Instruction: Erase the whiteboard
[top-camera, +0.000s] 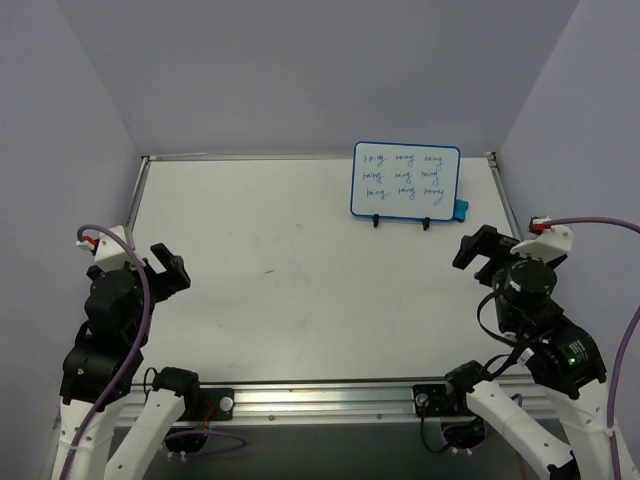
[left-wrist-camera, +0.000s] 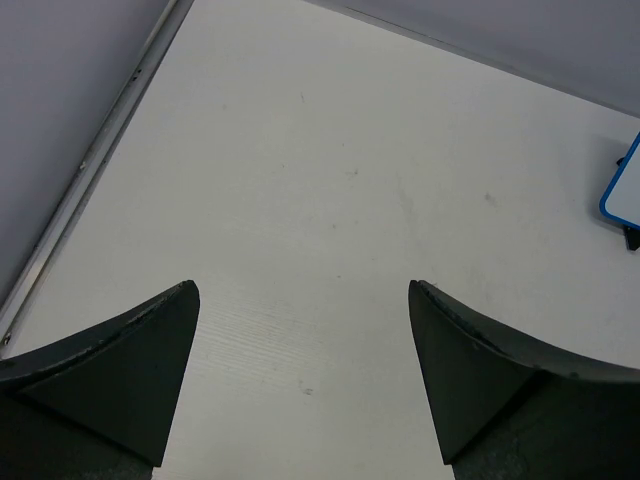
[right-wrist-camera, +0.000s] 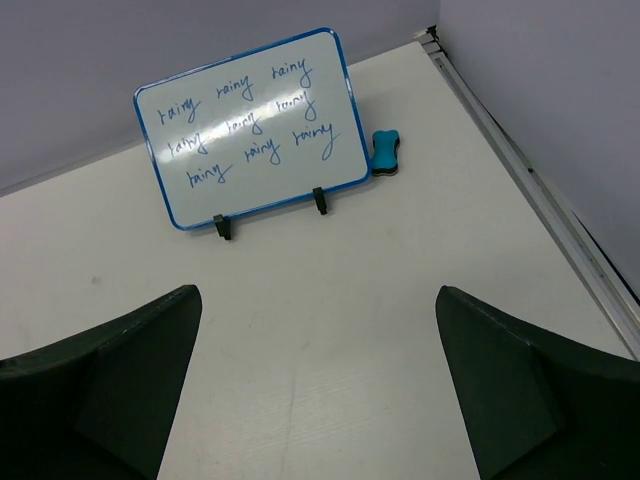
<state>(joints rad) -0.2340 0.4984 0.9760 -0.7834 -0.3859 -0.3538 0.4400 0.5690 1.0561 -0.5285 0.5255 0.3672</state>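
Top external: white table (top-camera: 300, 270) (lavender walls (top-camera: 300, 70) around) bears the written-on whiteboard (top-camera: 405, 180); both jaws gape wide.

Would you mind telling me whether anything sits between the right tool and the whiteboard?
Nothing visible does: only bare table lies between the right tool and the whiteboard. The eraser sits beside the board's right edge.

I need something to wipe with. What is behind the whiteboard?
A blue eraser pokes out beside the lower right corner of the whiteboard. Two black stand feet show under its front edge. The rest behind the board is covered.
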